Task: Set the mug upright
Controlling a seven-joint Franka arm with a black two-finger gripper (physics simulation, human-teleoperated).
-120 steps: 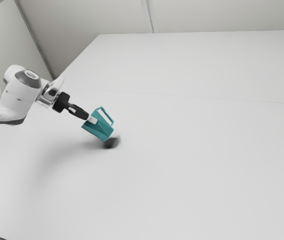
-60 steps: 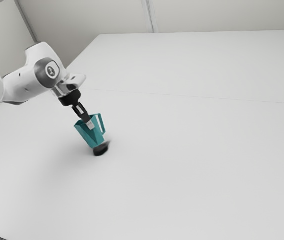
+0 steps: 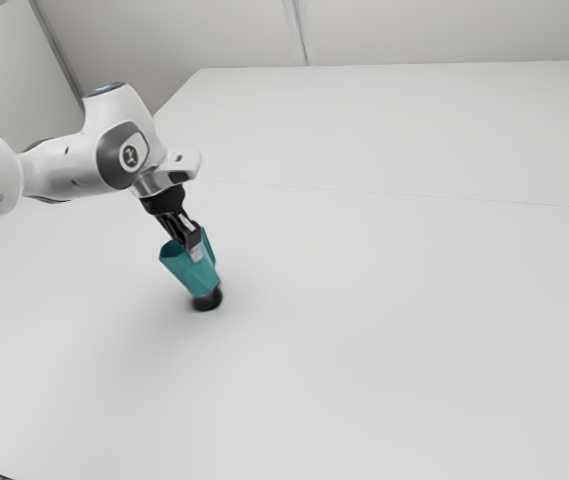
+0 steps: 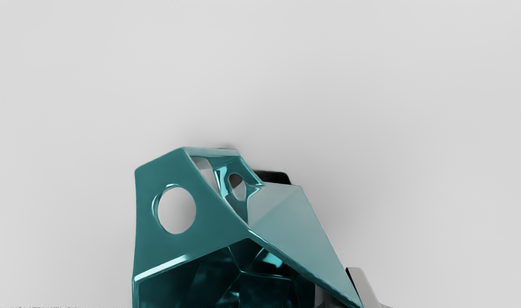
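White tabletop [image 3: 394, 340] spread under everything. The arm [image 3: 69, 165] came in from the exterior view's left, ran roughly level to its wrist joint, then bent down toward the tabletop. The hand [image 3: 196, 252] pointed down at a slant, tips leaning toward the exterior view's right, right at the mug's upper part. The teal mug [image 3: 190, 272] was tilted, not upright: mouth up and toward the exterior view's left, black base [image 3: 207, 301] low and toward its right, just over or on the tabletop, couldn't tell which. Hand was clamped on the mug's wall near the rim; in the wrist view one finger [image 4: 363, 284] sat against the outside and the other was partly visible inside the mouth, wall pinched between them, so only a narrow gap.
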